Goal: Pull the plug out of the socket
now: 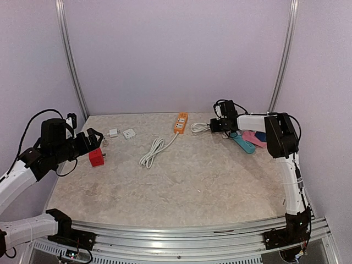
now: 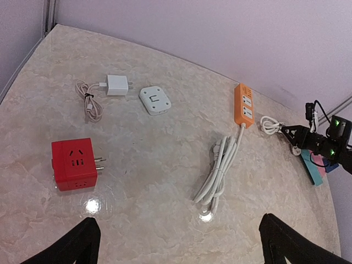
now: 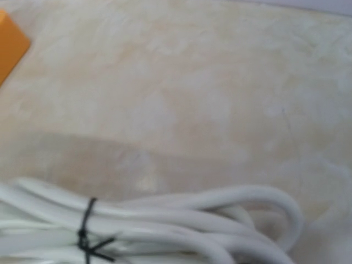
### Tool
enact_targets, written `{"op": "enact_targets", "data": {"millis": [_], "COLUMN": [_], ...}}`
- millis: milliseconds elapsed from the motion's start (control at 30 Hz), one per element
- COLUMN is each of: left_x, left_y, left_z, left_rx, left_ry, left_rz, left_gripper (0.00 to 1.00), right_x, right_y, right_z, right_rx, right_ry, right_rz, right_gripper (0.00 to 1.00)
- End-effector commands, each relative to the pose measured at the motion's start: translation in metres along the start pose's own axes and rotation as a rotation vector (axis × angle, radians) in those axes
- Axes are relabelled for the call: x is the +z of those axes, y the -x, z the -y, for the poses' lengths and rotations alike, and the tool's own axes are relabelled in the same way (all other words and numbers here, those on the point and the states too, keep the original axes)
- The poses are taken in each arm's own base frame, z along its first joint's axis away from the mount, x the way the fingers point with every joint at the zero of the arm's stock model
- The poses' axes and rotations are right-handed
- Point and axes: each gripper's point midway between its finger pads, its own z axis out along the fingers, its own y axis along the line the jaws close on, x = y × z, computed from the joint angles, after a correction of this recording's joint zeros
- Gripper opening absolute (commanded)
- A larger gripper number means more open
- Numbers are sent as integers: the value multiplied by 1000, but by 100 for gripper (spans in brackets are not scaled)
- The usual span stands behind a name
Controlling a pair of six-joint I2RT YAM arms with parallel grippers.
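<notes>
An orange power strip (image 1: 180, 122) lies at the back centre, its white cord (image 1: 151, 151) bundled in front; it also shows in the left wrist view (image 2: 244, 104). No plug shows in its sockets. A red cube socket (image 1: 96, 157) with metal prongs on its right side (image 2: 99, 163) lies at the left. My left gripper (image 1: 91, 137) hovers above it, open and empty, its fingers (image 2: 77, 245) wide apart. My right gripper (image 1: 213, 125) sits low at a small white cable coil (image 1: 199, 127), right of the strip, its jaws looking spread. The coil (image 3: 165, 220) lies across the bottom of the right wrist view; no fingers show there.
A white charger (image 2: 117, 85) with a thin cable and a white square adapter (image 2: 155, 100) lie at the back left. Teal (image 1: 243, 143) and pink (image 1: 254, 137) objects lie under the right arm. Walls close the table on three sides.
</notes>
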Motion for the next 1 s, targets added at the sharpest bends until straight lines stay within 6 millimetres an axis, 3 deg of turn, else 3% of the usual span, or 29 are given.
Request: {"op": "enact_targets", "data": {"millis": [0, 200, 300, 667, 967], "left_x": [-4, -6, -7, -9, -11], "left_y": [-2, -1, -2, -4, -5], "left_z": [1, 2, 4, 14, 24], "left_rx": [-1, -6, -5, 1, 18], "left_ry": [-7, -16, -21, -39, -46], "left_rz": [2, 7, 6, 4, 1], "left_gripper": [99, 99, 99, 99, 99], "right_x": [-12, -36, -50, -112, -171], "right_y": [-28, -27, -26, -45, -98], "right_z": [-31, -40, -47, -87, -149], "right_rx": [-22, -22, -25, -61, -110], "right_ry": [100, 128, 150, 248, 389], "right_rz": [-87, -65, -54, -43, -79], "right_gripper": [39, 16, 0, 0, 0]}}
